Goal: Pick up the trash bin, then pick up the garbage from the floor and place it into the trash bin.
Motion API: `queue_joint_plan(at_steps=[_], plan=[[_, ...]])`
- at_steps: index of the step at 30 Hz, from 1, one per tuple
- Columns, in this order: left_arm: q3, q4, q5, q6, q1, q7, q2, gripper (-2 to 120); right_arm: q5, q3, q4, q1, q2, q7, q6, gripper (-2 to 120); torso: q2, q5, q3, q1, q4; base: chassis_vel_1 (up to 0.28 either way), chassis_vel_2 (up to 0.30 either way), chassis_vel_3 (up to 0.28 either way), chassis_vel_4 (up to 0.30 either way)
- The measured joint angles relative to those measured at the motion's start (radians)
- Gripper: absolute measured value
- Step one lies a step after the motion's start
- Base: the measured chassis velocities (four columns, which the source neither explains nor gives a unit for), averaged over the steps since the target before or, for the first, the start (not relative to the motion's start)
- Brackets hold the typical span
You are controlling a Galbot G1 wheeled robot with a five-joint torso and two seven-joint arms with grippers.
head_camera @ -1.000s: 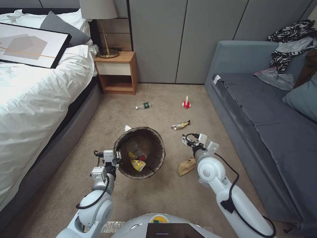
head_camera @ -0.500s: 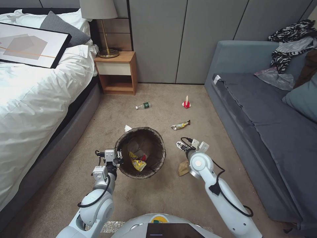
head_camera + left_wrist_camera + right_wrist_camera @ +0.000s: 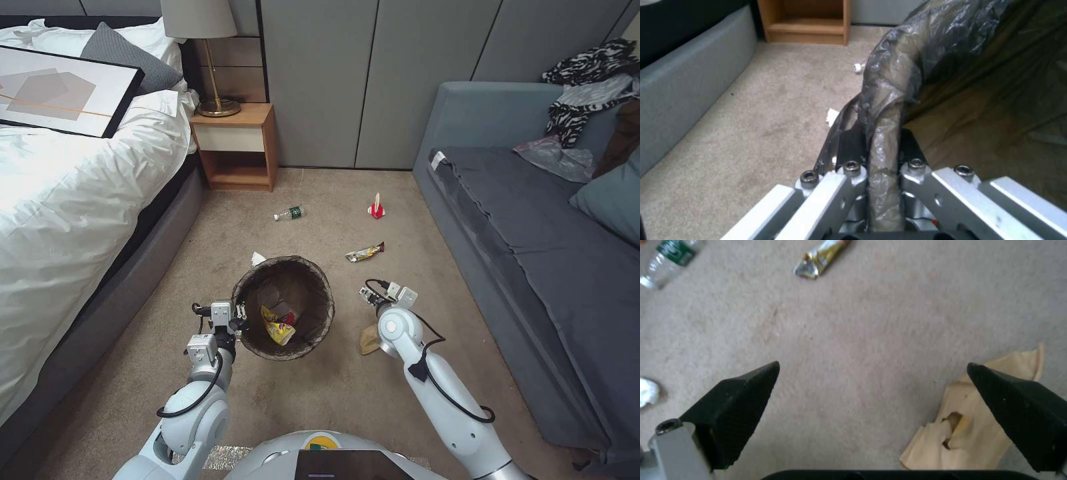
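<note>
Held up off the floor (image 3: 333,393), the trash bin (image 3: 283,308) is clamped at its bagged rim by the left gripper (image 3: 880,160); the right gripper (image 3: 871,386) hangs wide open, empty, beside the brown paper bag (image 3: 969,426), apparently lining up a grab.

Grey wall panels (image 3: 373,80), bed (image 3: 60,200), nightstand (image 3: 237,143), sofa (image 3: 533,220).

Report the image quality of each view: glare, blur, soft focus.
Head view: the white bedding is blown out by glare, while the floor is evenly lit and sharp. Left wrist view: the left gripper, shut on the trash bin rim, is fairly crisp; the bin's inside is dim. Right wrist view: soft all over, with the open right gripper above carpet, beside the paper bag.
</note>
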Motion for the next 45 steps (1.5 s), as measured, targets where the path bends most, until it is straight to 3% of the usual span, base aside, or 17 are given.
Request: queue_joint_plan(at_steps=[4,11,18,29,45], plan=[[-0.001,0.0,-0.003,0.0,0.0,0.0,0.0,2,-0.04,0.003,-0.032,0.008,0.002,-0.008,0.016,100,0.0,0.0,0.0,0.0,0.0,0.0,0.0,0.0,0.0],[0.008,0.005,-0.003,-0.001,-0.009,-0.001,-0.004,2,-0.06,0.021,0.117,-0.052,-0.034,0.044,0.012,100,0.0,0.0001,0.0,0.0,-0.0001,0.0,0.0,0.0,0.0],[0.008,0.006,-0.002,0.0,-0.008,-0.001,-0.005,2,-0.062,0.032,0.137,-0.065,-0.044,0.093,0.001,100,0.0,0.0001,0.0,0.0,-0.0002,0.0,0.0,0.0,0.0],[0.014,0.01,-0.002,0.001,-0.013,-0.002,-0.005,2,-0.086,0.049,0.097,-0.083,-0.043,0.132,0.0,100,0.0,0.0001,0.0,0.0,-0.0002,0.0,0.0,0.0,0.0],[0.018,0.01,-0.005,0.002,-0.016,-0.003,0.004,2,-0.075,0.042,-0.054,-0.061,-0.019,0.116,-0.002,100,0.0,0.0001,0.0,0.0,-0.0001,0.0,0.0,0.0,0.0]])
